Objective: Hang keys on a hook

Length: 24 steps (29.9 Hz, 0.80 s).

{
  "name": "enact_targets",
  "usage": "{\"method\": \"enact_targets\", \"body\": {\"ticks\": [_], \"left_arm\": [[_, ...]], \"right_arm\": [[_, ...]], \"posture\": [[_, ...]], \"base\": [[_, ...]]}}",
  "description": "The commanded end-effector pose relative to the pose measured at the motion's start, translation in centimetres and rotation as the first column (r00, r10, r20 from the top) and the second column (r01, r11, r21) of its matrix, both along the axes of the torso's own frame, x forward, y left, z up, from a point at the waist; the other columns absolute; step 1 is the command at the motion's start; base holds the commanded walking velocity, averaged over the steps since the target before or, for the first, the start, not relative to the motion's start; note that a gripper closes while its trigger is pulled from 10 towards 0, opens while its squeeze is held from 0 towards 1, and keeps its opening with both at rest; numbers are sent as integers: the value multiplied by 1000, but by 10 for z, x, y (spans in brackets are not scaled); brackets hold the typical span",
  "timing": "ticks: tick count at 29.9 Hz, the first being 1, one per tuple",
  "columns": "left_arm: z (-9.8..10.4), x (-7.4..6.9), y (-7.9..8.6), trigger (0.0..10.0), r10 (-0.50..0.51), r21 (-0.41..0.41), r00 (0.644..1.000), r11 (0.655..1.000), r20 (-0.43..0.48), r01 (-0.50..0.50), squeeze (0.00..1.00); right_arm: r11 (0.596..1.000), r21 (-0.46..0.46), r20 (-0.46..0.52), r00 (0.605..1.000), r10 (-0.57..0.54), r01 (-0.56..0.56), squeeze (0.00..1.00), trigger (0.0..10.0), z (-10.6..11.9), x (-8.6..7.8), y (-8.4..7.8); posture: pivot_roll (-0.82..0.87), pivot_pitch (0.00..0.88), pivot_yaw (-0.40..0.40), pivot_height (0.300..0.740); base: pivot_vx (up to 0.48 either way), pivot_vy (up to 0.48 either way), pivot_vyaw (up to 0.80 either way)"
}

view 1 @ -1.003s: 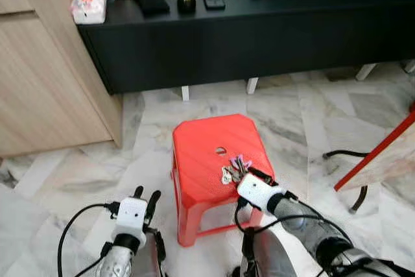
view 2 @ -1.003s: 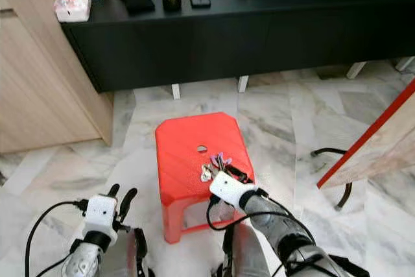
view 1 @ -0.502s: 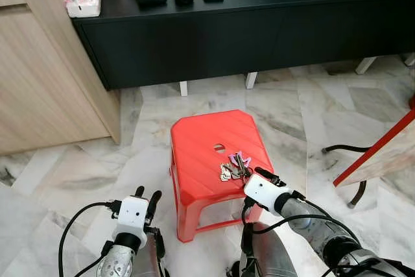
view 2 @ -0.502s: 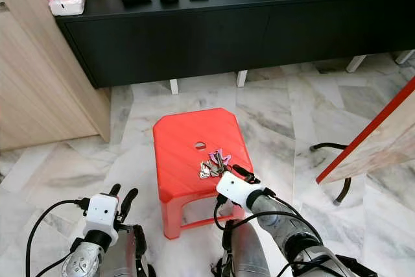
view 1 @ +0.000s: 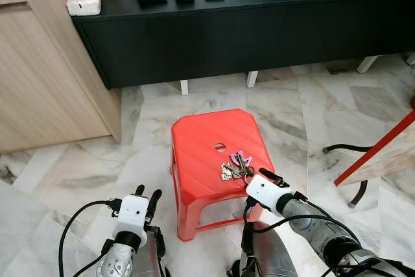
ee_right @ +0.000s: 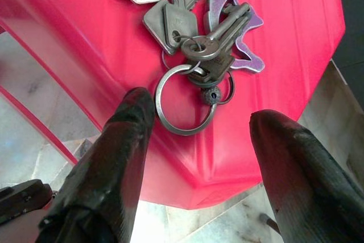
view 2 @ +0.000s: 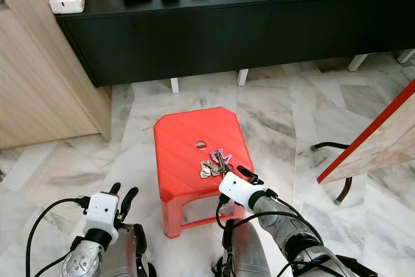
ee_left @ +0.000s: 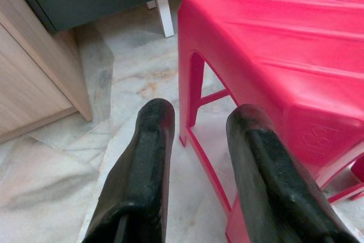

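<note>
On one red stool lies one bunch of keys.

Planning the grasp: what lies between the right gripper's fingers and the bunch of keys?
Right wrist view: only bare red plastic stool top separates the open right gripper from the metal keys.

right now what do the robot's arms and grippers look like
Both arms are silver metal with black cables looping alongside. Each wrist ends in a white boxy block. The left gripper and right gripper each have two long, thick, matte black fingers with rounded tips.
</note>
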<state>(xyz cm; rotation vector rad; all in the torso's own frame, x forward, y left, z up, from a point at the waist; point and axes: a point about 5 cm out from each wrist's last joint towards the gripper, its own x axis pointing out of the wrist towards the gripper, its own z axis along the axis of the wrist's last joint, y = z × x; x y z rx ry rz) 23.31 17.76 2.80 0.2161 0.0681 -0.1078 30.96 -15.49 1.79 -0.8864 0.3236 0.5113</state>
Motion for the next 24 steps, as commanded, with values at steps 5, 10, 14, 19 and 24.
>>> {"method": "enact_targets", "body": {"ticks": [5, 10, 14, 19, 24], "left_arm": [[-5, -5, -3, 10000, -3, 5, 999, 1000, -34, 3, 0], [-5, -5, -2, 10000, -1, 7, 999, 1000, -34, 2, 0], [-5, -6, -1, 10000, 2, 7, 999, 1000, -38, -2, 0], [-7, -8, -2, 10000, 4, 5, 999, 1000, -43, -4, 0], [-7, -8, -2, 10000, 6, 3, 999, 1000, -43, -6, 0]], "right_arm": [[998, -68, -95, 995, 9, -15, 0, 0, -16, -13, -10], [997, -71, -94, 996, 11, -18, 0, 0, -16, -13, -9], [997, -75, -109, 994, 23, -31, 0, 0, -17, -14, -7], [995, -81, -107, 993, 56, -65, 0, 0, -18, -15, -6], [993, -79, -59, 995, 79, -83, 0, 4157, -13, -12, -4]], "posture": [[27, 215, -71, 602], [26, 216, -73, 602], [24, 218, -75, 602], [22, 228, -78, 602], [20, 232, -79, 602]], "base": [[0, 0, 0], [0, 0, 0], [0, 0, 0], [0, 0, 0], [0, 0, 0]]}}
